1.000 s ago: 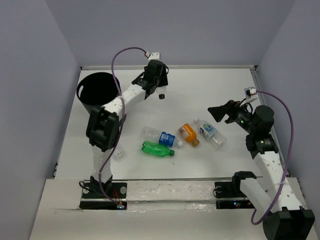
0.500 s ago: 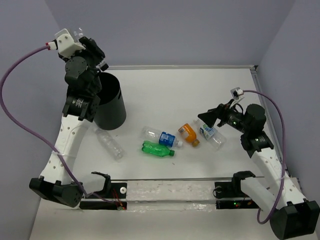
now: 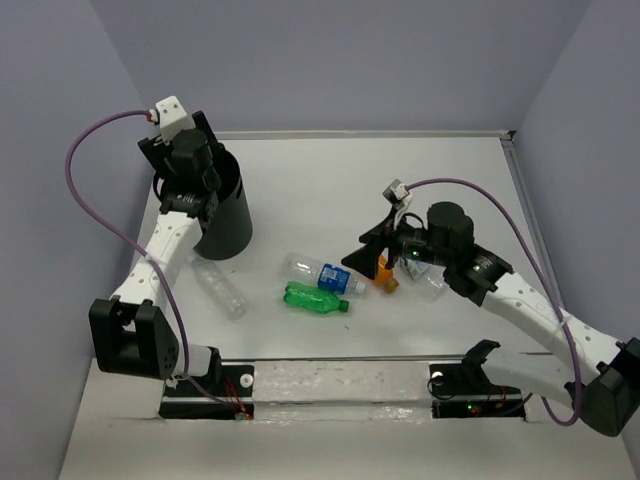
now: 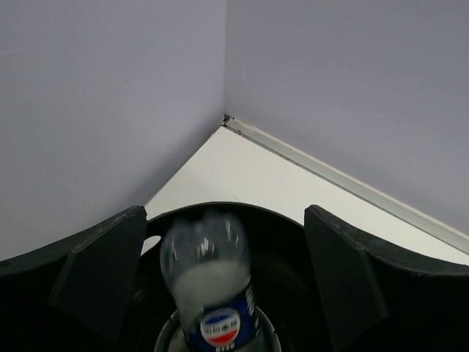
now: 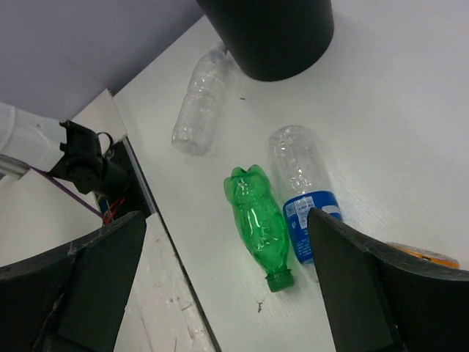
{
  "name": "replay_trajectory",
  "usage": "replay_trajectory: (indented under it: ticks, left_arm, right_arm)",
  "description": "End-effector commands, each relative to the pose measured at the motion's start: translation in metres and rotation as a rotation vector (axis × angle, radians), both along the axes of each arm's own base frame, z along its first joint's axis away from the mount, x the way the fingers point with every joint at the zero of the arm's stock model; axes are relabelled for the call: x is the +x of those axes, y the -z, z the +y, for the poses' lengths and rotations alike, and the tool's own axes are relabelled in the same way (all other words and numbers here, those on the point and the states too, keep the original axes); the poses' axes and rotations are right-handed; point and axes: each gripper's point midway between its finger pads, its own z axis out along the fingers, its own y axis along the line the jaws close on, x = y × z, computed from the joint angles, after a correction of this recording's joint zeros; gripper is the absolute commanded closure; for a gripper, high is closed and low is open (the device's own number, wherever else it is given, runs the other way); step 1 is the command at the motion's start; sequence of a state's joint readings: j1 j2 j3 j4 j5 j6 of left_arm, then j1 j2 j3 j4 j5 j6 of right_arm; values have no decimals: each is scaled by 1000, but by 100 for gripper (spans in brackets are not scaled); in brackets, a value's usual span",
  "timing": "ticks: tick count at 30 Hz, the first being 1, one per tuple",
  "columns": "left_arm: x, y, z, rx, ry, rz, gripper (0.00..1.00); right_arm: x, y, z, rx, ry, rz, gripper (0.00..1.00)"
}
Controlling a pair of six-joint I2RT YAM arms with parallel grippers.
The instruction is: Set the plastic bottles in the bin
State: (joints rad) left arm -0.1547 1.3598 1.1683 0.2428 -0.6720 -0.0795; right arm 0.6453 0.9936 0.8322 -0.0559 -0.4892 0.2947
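My left gripper (image 3: 192, 178) hangs open over the mouth of the black round bin (image 3: 228, 222). In the left wrist view a clear bottle with a blue label (image 4: 210, 290) is blurred between the spread fingers, loose, above the bin's rim (image 4: 272, 218). My right gripper (image 3: 365, 250) is open above the green bottle (image 3: 315, 297), which lies between its fingers in the right wrist view (image 5: 260, 224). A clear blue-labelled bottle (image 3: 320, 272) lies beside the green one. An orange bottle (image 3: 378, 268) and a clear white-blue one (image 3: 430, 282) lie partly under the right arm.
Another clear bottle (image 3: 218, 290) lies on the white table just in front of the bin. Grey walls close the table in at the left, back and right. The arm bases and a rail (image 3: 340, 375) run along the near edge.
The left arm swung to the bin and its gripper opened, dropping the clear blue-labelled bottle. The right arm reached left over the bottles to above the green one.
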Motion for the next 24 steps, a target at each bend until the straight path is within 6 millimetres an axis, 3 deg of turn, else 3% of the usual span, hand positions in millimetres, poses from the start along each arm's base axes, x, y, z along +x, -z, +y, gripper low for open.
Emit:
replay_trajectory:
  ticks: [1, 2, 4, 5, 7, 8, 9, 10, 12, 13, 14, 15, 18, 19, 20, 21, 22, 24]
  left_arm:
    - [-12, -54, 6, -74, -29, -189, 1]
    - [-12, -55, 0, -86, 11, -182, 1]
    - [-17, -70, -8, -160, 53, -233, 1]
    - [-20, -68, -11, -180, 75, -217, 1]
    - [-31, -87, -29, -228, 187, -252, 1]
    - [-37, -88, -36, -259, 225, -256, 1]
    - [-42, -93, -49, -273, 304, -256, 1]
    - [-58, -104, -54, -284, 351, -284, 1]
    - [-77, -105, -73, -321, 468, -263, 1]
    - [-96, -114, -77, -331, 511, -290, 1]
    - [-108, -107, -90, -356, 584, -250, 1]
    - [-119, -106, -95, -363, 617, -245, 1]
    - [-158, -102, -106, -377, 708, -232, 1]
    - [-173, -104, -105, -369, 719, -246, 1]
    - [-180, -102, -105, -370, 726, -240, 1]
    - [-186, -95, -107, -371, 738, -212, 1]
    - [-196, -92, -107, -371, 747, -208, 1]
    - [-206, -92, -115, -379, 799, -212, 1]
  right_arm:
    - [9, -9, 30, -53, 32, -58, 1]
    - [-1, -16, 47, -49, -2, -72, 0]
    - [0, -14, 65, -71, 5, -80, 0]
    - [-7, 1, 85, -103, -28, -62, 0]
    - [-5, -3, 106, -88, -12, -65, 0]
    - [-2, 9, 122, -102, -13, -57, 0]
    - [-8, 8, 137, -90, -9, -68, 0]
    - [-8, 2, 149, -76, -2, -79, 0]
    - [-9, 5, 171, -72, -1, -84, 0]
    - [-5, 12, 190, -79, 30, -85, 0]
    - [-1, 33, 207, -107, 39, -79, 0]
    - [-1, 38, 218, -115, 51, -84, 0]
    - [12, 38, 250, -101, 76, -90, 0]
    - [22, 63, 259, -141, 108, -77, 0]
    - [27, 68, 264, -145, 123, -77, 0]
    - [29, 60, 276, -123, 132, -87, 0]
    - [38, 79, 281, -156, 166, -87, 0]
    - [47, 78, 292, -148, 190, -105, 0]
